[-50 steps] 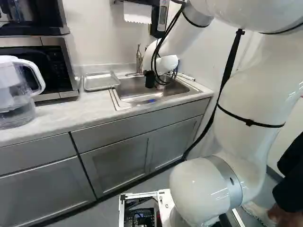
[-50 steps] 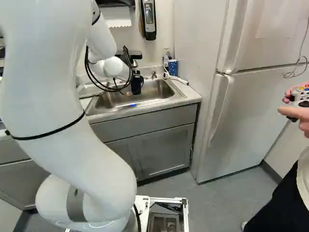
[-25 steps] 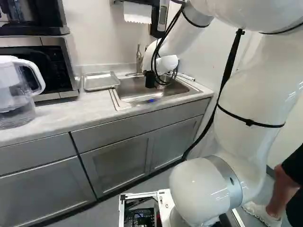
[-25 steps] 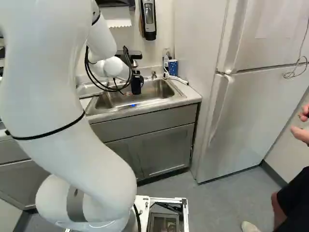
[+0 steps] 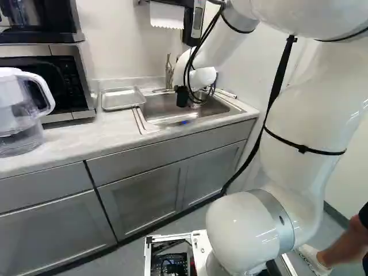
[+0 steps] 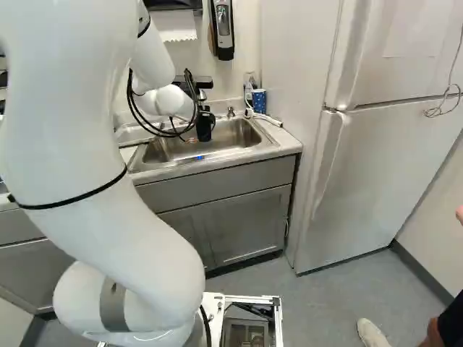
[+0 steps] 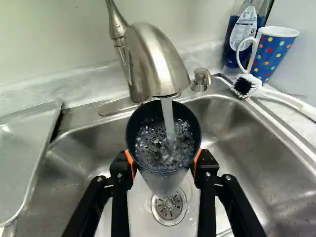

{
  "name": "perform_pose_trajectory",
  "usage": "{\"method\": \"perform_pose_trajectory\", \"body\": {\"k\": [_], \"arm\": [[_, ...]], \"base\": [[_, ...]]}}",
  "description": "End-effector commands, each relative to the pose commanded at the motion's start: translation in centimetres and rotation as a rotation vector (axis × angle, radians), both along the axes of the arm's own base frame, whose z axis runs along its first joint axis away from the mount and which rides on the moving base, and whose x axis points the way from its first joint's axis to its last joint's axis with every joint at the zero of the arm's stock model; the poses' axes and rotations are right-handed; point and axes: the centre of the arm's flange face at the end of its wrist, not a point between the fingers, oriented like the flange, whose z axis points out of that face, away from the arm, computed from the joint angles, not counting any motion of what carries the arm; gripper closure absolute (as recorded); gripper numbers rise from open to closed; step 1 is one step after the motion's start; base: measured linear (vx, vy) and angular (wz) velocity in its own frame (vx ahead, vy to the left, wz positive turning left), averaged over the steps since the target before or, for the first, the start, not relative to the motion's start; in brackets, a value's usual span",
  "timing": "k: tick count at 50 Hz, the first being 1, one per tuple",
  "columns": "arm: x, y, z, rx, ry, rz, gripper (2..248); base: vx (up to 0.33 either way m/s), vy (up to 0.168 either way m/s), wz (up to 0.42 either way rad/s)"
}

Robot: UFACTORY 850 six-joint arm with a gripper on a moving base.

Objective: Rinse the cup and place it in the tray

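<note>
One cup (image 7: 163, 181) of frothing water (image 7: 160, 148), clamped in the gripper (image 6: 205, 129) beneath the faucet (image 7: 155, 59)

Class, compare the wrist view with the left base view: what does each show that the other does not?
Only the wrist view: water running into the cup held in the gripper, the drain, a dotted mug.
Only the left base view: pitcher, microwave, paper towel.
Both: sink, faucet, tray.

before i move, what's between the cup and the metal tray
One gripper finger against the cup, then bare sink up to the tray; the wrist view shows nothing loose there.
</note>
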Motion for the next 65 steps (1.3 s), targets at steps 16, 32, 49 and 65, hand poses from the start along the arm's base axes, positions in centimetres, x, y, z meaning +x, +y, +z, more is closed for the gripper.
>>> {"method": "perform_pose_trajectory", "body": {"k": [16,32,49,65], "arm": [[0.0,0.4,0.0,0.0,0.0,0.008,126],[-0.4,2.7,0.0,0.0,0.0,0.051,126],[-1.2,5.3,0.0,0.0,0.0,0.103,126],[-2.1,7.7,0.7,0.003,-0.013,0.153,126]], "base": [[0.0,0.0,0.0],[0.0,0.0,0.0],[0.0,0.0,0.0],[0.0,0.0,0.0]]}}
